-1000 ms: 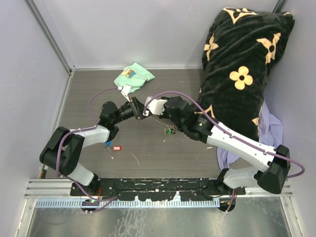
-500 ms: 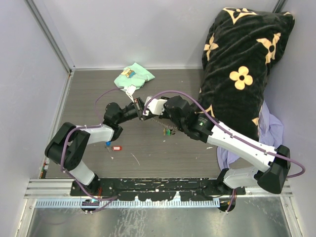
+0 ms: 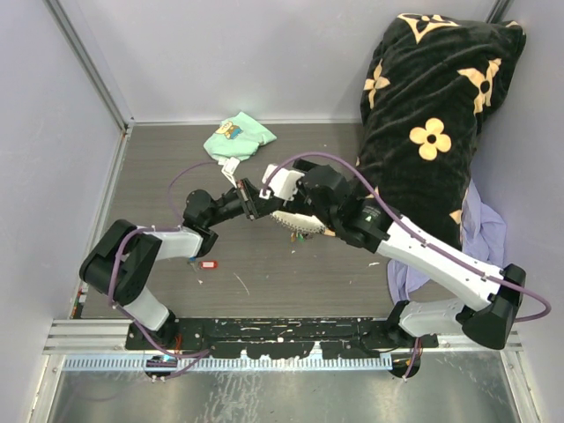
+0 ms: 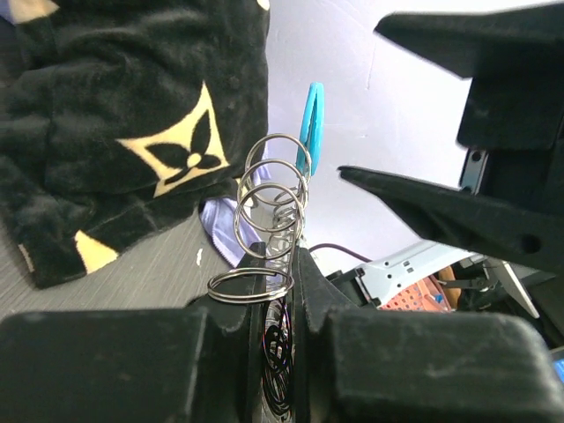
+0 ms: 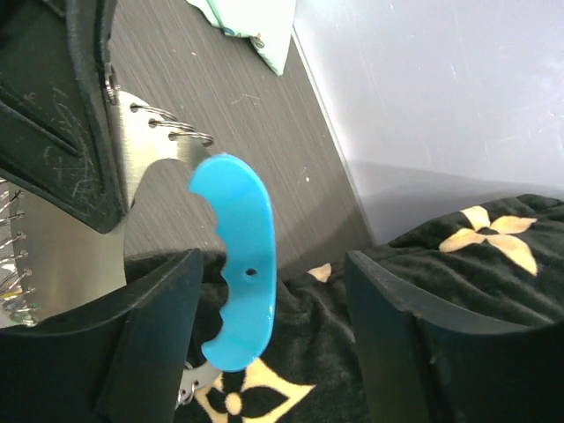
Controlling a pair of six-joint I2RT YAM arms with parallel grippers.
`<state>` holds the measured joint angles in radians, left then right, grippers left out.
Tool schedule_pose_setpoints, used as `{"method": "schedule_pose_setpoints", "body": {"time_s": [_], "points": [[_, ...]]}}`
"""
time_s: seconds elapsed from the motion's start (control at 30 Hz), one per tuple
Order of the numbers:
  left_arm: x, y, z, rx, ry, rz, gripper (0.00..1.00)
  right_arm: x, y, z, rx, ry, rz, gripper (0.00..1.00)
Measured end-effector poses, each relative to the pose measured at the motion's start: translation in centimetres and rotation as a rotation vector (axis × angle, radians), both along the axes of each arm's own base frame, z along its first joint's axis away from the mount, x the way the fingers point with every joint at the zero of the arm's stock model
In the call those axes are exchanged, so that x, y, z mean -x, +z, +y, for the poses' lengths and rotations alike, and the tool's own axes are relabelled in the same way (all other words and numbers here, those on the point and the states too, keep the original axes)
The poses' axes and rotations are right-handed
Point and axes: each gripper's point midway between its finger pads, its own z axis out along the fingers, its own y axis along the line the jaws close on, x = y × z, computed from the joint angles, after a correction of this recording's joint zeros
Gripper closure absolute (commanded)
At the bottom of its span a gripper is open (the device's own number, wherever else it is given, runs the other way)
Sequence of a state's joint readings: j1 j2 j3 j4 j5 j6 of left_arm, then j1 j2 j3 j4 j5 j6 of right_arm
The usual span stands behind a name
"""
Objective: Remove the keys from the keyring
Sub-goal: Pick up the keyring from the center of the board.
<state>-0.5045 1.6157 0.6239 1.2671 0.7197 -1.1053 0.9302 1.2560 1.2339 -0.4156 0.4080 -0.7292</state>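
Note:
My left gripper (image 4: 278,264) is shut on the keyring (image 4: 269,211), a stack of silvery rings standing up out of its jaws. The keyring's sky-blue fob (image 5: 242,273) hangs free between the wide-apart fingers of my right gripper (image 5: 273,326), close to the left finger (image 5: 159,335). In the top view both grippers meet above mid-table, left gripper (image 3: 249,196) facing right gripper (image 3: 271,196). A silvery plate (image 3: 295,218) hangs below them with small coloured keys (image 3: 301,234) at its lower edge. Two loose keys lie on the table, one with a red tag (image 3: 208,263) and one with a blue tag (image 3: 192,256).
A mint-green cloth (image 3: 238,137) lies at the back of the table. A big black flowered blanket (image 3: 432,123) fills the right side, with a lilac cloth (image 3: 485,229) below it. Grey walls close in the left and the back.
My left gripper has closed on the rings. My right gripper has opened and let go, and the silvery plate with the keys now shows below the two grippers.

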Motion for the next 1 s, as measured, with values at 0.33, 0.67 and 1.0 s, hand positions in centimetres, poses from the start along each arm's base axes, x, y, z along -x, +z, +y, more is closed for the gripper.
{"method": "schedule_pose_setpoints", "body": {"time_s": [0.33, 0.67, 1.0], "points": [[1.7, 0.4, 1.8, -0.014, 0.076, -0.096, 1.0, -0.1, 3.4, -4.1, -0.321, 0.056, 0.199, 0.03], [4.4, 2.6, 3.9, 0.005, 0.129, -0.29, 1.0, 4.5, 2.9, -2.7, -0.665, 0.359, 0.582, 0.02], [5.4, 4.6, 4.4, 0.041, 0.129, -0.358, 1.0, 7.6, 0.5, -1.1, -0.852, 0.524, 0.871, 0.05]]}}
